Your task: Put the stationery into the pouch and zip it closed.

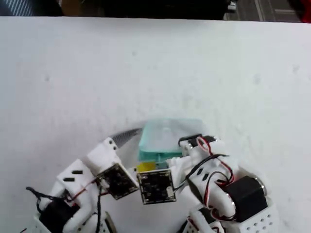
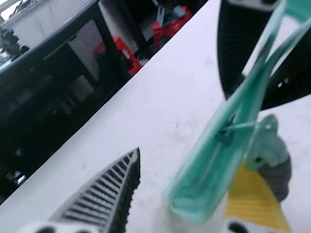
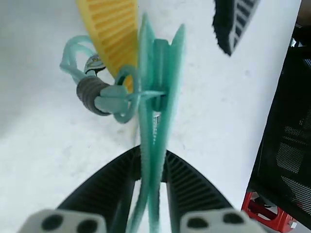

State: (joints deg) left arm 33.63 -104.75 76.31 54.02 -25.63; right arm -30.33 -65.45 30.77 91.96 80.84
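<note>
The translucent teal pouch lies at the near middle of the white table, between both arms. My right gripper is shut on the pouch's zipper edge, with one black finger on each side. A teal zipper pull on a cord with a grey bead hangs beside that edge. My left gripper is open around the pouch's end. Its grey ribbed finger stands apart from the pouch, and its yellow finger lies by the zipper pull.
The table's far half is bare white up to its back edge. Beyond that edge are dark furniture, a black mesh panel and a red object. Both arm bodies crowd the near edge.
</note>
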